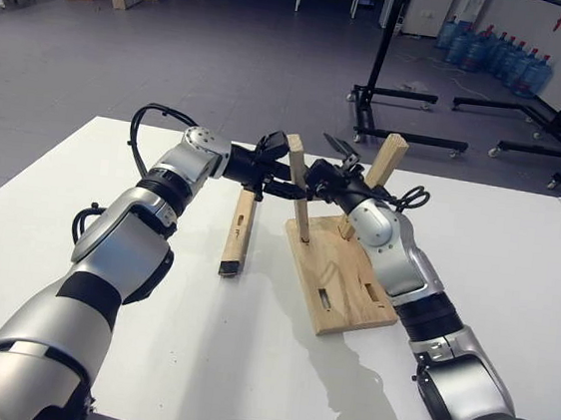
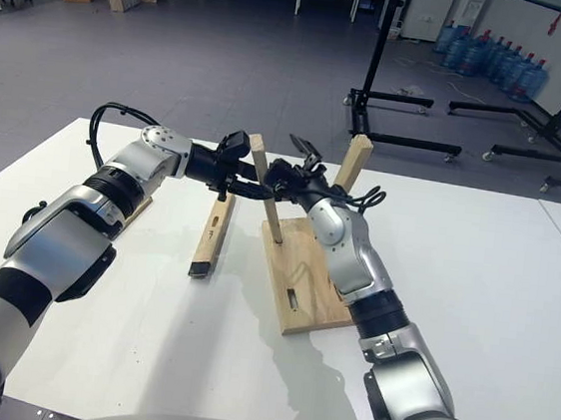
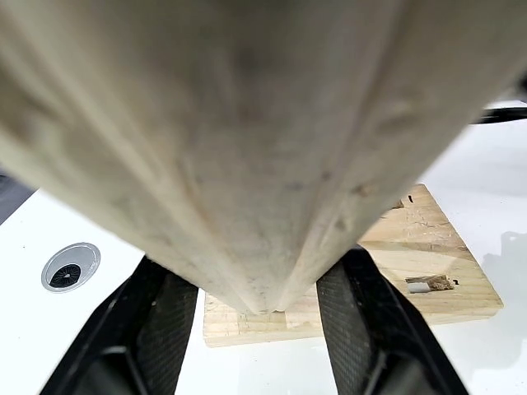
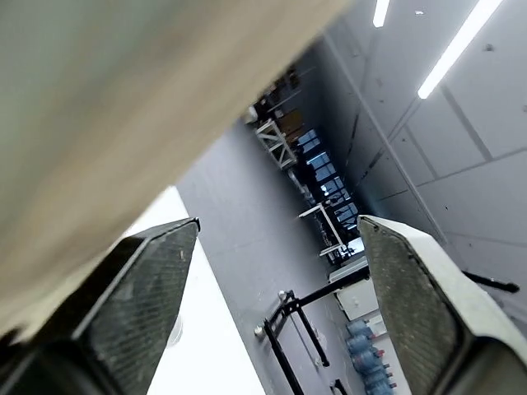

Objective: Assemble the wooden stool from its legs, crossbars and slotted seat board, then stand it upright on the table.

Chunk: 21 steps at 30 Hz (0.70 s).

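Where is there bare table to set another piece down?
Free: table on the near side of the seat board, between the arms, and right of the board. Crowded: the loose leg left of the board, and the left gripper and right gripper at the upright leg.

Bright, even light pours down from the ceiling strip lamps [image 4: 461,49]. The white table [image 1: 38,225] shines without harsh glare, with soft grey shadows pooling by the seat board [image 1: 349,277] toward its near edge.
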Motion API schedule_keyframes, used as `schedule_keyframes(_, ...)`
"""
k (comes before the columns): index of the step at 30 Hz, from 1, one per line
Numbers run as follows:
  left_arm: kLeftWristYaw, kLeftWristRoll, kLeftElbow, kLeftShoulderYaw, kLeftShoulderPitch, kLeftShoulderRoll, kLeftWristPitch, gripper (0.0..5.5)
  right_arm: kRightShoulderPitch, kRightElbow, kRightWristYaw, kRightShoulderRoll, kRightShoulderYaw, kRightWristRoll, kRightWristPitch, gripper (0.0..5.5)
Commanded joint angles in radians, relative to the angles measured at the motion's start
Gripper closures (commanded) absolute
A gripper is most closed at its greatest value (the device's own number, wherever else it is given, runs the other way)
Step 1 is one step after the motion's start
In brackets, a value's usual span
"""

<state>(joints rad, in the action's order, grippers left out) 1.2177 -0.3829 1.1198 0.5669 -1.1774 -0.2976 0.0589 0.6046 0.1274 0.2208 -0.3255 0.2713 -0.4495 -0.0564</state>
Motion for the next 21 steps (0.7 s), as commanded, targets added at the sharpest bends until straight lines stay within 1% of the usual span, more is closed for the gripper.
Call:
schedule_keyframes(1,0.063,0.484,0.151,0.424,0.51,0.095,0.151,3.49,0.281,-0.158,-0.093,0.023,-0.21,0.116,-0.013,1.93)
schedule_keyframes(3,0.067,0.486,0.145,0.428,0.518,0.087,0.146,3.49,0.254,-0.151,-0.104,0.03,-0.189,0.093,-0.008,1.93)
schedule_keyframes(4,0.069,0.486,0.142,0.431,0.522,0.082,0.145,3.49,0.203,-0.127,-0.094,0.036,-0.154,0.079,-0.008,1.93)
schedule_keyframes(5,0.073,0.486,0.137,0.433,0.527,0.078,0.144,3.49,0.118,-0.063,-0.061,0.04,-0.086,0.056,-0.007,1.93)
schedule_keyframes(6,0.076,0.486,0.132,0.436,0.533,0.074,0.143,3.49,0.032,0.016,-0.015,0.043,-0.012,0.033,-0.022,1.93)
schedule_keyframes(7,0.079,0.486,0.128,0.438,0.538,0.071,0.141,3.49,-0.072,0.156,0.068,0.023,0.109,-0.024,-0.021,1.93)
schedule_keyframes(8,0.083,0.487,0.124,0.441,0.541,0.07,0.139,3.49,-0.171,0.281,0.167,0.007,0.205,-0.06,-0.069,1.93)
schedule_keyframes(9,0.086,0.488,0.122,0.444,0.542,0.072,0.137,3.49,-0.272,0.378,0.268,-0.063,0.341,-0.165,-0.067,1.93)
schedule_keyframes(10,0.088,0.489,0.121,0.446,0.542,0.075,0.133,3.49,-0.379,0.473,0.289,-0.083,0.443,-0.242,-0.074,1.93)
schedule_keyframes(11,0.088,0.49,0.121,0.448,0.542,0.079,0.131,3.49,-0.457,0.5,0.283,-0.091,0.476,-0.261,-0.087,1.93)
schedule_keyframes(13,0.083,0.486,0.123,0.448,0.542,0.082,0.137,3.49,-0.527,0.442,0.256,-0.108,0.443,-0.227,-0.105,1.93)
schedule_keyframes(16,0.071,0.479,0.128,0.441,0.539,0.082,0.156,3.49,-0.459,0.293,0.263,-0.147,0.373,-0.2,-0.102,1.93)
schedule_keyframes(19,0.071,0.483,0.134,0.442,0.531,0.081,0.157,3.49,-0.328,0.173,0.182,-0.095,0.275,-0.139,-0.093,1.93)
schedule_keyframes(21,0.073,0.486,0.139,0.442,0.524,0.083,0.153,3.49,-0.252,0.065,0.098,-0.047,0.165,-0.067,-0.071,1.93)
